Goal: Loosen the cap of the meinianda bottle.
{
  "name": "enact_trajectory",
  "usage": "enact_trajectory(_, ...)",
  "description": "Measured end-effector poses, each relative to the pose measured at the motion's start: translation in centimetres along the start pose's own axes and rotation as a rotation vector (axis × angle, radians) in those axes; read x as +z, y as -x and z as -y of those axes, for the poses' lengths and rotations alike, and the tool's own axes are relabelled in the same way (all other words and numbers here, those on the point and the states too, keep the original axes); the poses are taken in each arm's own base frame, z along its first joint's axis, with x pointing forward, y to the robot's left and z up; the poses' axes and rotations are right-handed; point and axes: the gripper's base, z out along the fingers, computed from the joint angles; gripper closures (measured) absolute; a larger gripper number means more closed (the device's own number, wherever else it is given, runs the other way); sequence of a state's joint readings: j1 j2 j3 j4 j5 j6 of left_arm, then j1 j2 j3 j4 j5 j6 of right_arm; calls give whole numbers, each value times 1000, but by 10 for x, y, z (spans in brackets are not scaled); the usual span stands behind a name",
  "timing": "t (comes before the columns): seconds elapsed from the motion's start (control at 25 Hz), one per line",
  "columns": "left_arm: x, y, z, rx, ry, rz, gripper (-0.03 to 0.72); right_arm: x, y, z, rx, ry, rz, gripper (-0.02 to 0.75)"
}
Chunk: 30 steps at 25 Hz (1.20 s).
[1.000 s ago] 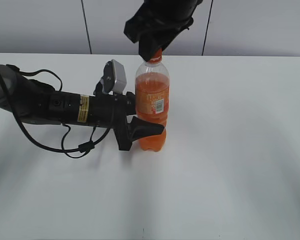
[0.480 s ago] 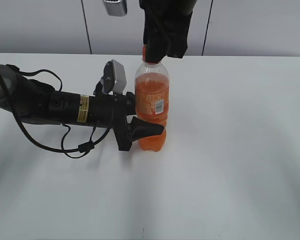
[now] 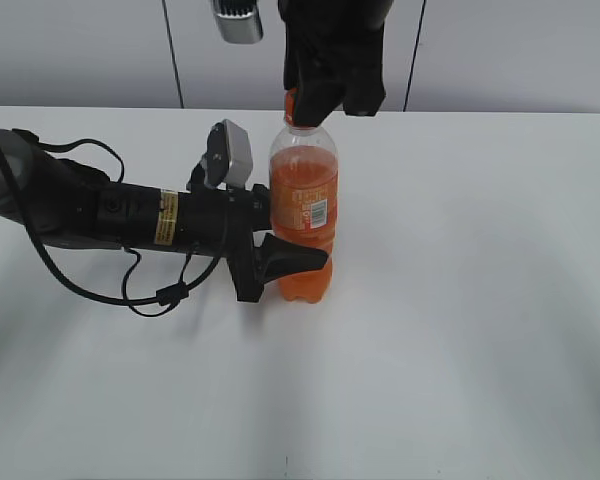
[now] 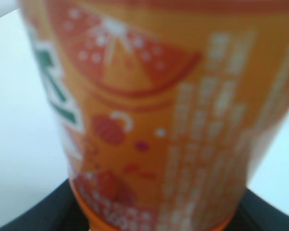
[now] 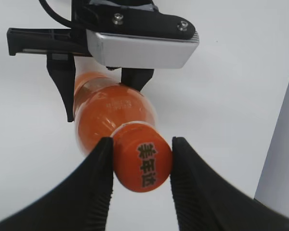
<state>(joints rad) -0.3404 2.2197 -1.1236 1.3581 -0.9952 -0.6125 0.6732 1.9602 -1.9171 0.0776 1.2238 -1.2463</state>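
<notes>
right wrist view: the cap [image 5: 142, 163] is clamped by the right gripper [image 5: 140, 179]; the meinianda bottle [image 3: 304, 210] is gripped by the left gripper [image 3: 285, 262]; twisting is judged next.

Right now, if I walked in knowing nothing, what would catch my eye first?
The bottle of bright orange soda, standing upright mid-table, grabs the eye. The left gripper reaches in from the side and clamps its lower half, while the right gripper comes down from above, its fingers pressed on either side of the cap.
</notes>
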Motion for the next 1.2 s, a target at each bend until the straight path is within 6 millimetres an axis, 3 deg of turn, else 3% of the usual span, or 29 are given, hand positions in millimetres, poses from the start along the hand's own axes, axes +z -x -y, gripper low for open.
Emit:
enact_trajectory(0.24,0,0,0,0,0,0,285,0,0,0,-4,0,2,442)
enact_trajectory(0.48,0,0,0,-5,3,0,285,0,4,-1,11,12,42,272)
enact_trajectory(0.84,0,0,0,-6,3,0,285,-26,5,-3,28,-37,66,244)
enact_trajectory(1.04,0,0,0,-7,3,0,285,-41,7,-6,219,-56,93,244)
enact_trajectory(1.2,0,0,0,-7,3,0,285,-48,7,-7,619,-46,114,244)
